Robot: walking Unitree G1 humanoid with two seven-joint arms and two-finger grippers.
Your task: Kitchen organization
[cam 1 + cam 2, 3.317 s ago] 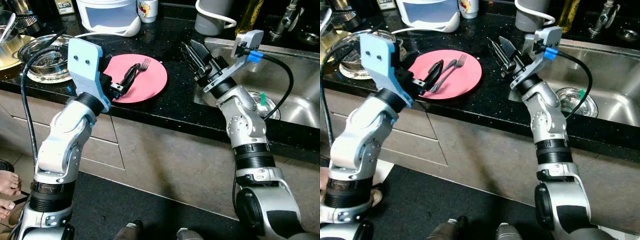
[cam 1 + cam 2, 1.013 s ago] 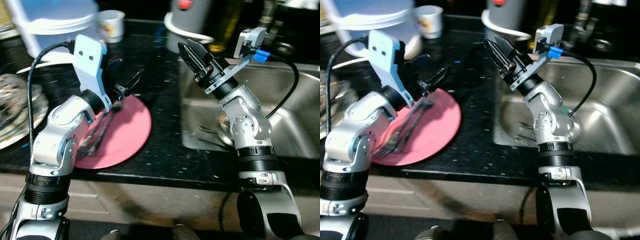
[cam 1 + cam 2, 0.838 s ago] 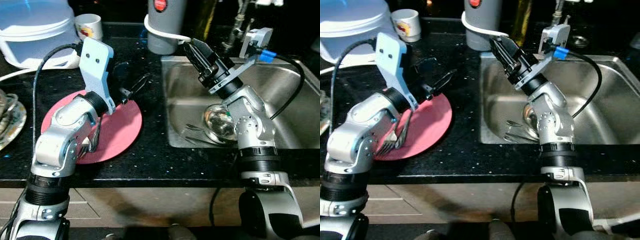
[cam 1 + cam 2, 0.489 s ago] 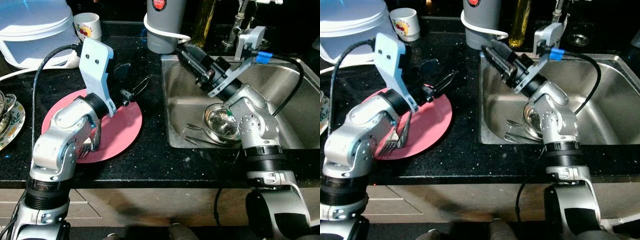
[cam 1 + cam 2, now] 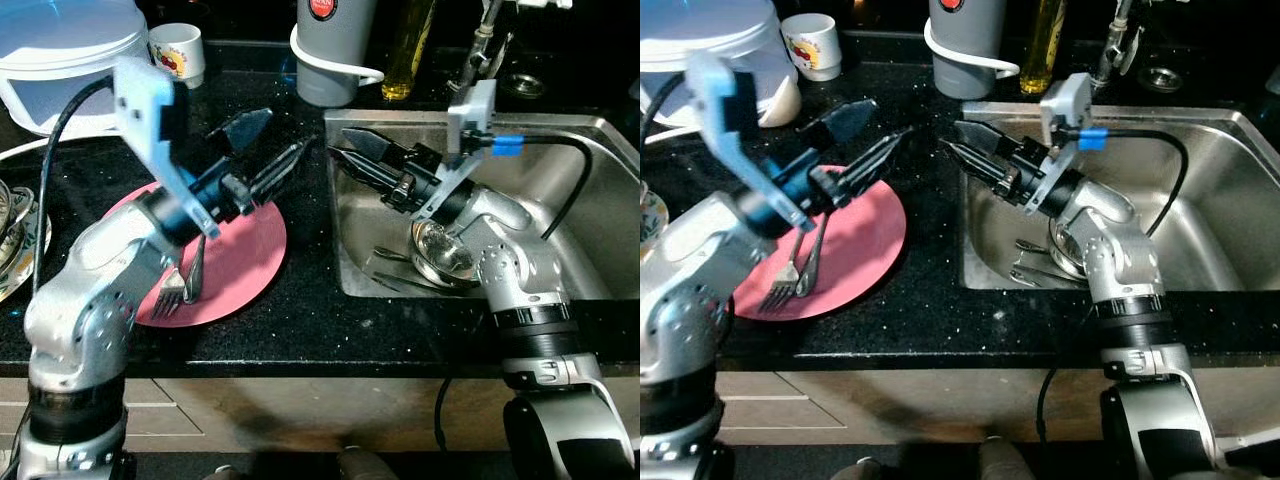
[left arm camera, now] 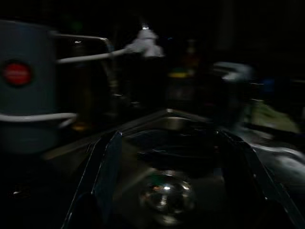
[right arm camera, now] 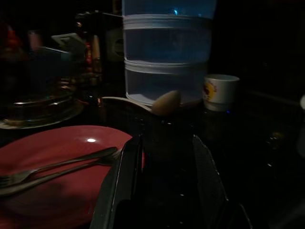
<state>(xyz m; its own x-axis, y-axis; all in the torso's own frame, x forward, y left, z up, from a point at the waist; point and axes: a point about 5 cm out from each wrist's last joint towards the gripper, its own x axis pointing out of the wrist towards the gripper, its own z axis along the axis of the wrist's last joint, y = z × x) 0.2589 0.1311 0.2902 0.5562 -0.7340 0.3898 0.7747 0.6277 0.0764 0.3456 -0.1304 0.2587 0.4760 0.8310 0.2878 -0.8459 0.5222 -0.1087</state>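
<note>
In the left eye view, a pink plate (image 5: 235, 250) lies left of centre on the black counter (image 5: 300, 320), with a fork (image 5: 172, 290) and a spoon (image 5: 194, 275) side by side on its lower left part. The left gripper (image 5: 275, 150) hangs above the plate's upper right edge, its fingers spread wide and holding nothing. The right gripper (image 5: 352, 150) sits at centre frame over the left rim of the sink (image 5: 590, 215), fingers parted and empty, pointing toward the left one. A steel bowl (image 5: 445, 255) and some cutlery lie in the sink bottom. A mug (image 5: 178, 48) and a grey jug (image 5: 330, 50) stand along the top edge. In the right eye view the same layout shows, with the plate (image 5: 855, 245) at lower left. The left wrist view is dark: the jug (image 6: 24, 90) at left, the bowl (image 6: 167, 200) at lower centre between the open fingers. The right wrist view shows the plate (image 7: 62, 167) at lower left with the fork (image 7: 47, 164) on it, and the mug (image 7: 219, 91) at right.
</note>
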